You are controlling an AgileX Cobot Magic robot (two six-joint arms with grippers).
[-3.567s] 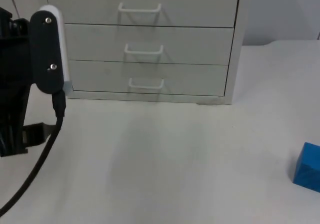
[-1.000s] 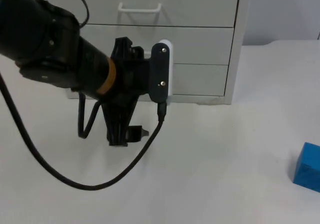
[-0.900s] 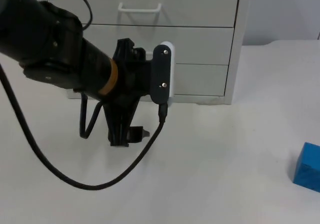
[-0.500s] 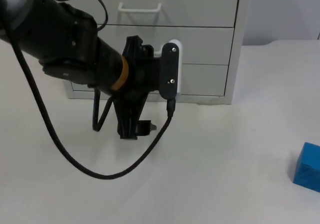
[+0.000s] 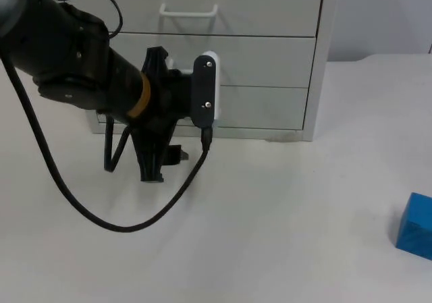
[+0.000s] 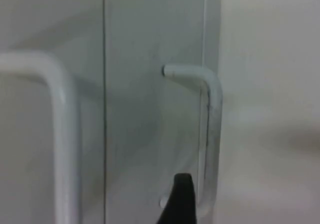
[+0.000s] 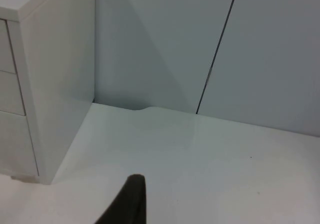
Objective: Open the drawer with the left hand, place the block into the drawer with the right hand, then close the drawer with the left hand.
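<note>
Nearest the camera, blue block [image 5: 414, 226] sitting alone on the white worktop [image 5: 270, 222], well apart from the left fingers and off to their right side, untouched. Further in, left arm [image 5: 81, 67] reaching across from the left, left fingers [image 5: 162, 164] hanging low just in front of the cabinet [image 5: 202, 53], near the lowest drawer [image 5: 263, 107]. Open or closed, cannot tell from above. Through the left wrist camera: black fingertip [image 6: 180, 199] right beside the lowest drawer's handle [image 6: 207, 129], close to the bar, contact not clear. Next handle [image 6: 55, 134] looming close alongside, belonging to the middle drawer [image 5: 270, 61]. All drawer fronts flush, none pulled out. Top handle [image 5: 189, 10] visible beyond the arm. Over on the right wrist camera: right fingers [image 7: 127, 204] waiting above bare worktop, cabinet side just beyond, grey partition wall [image 7: 225, 49] at the back. State of the right fingers: cannot tell either.
</note>
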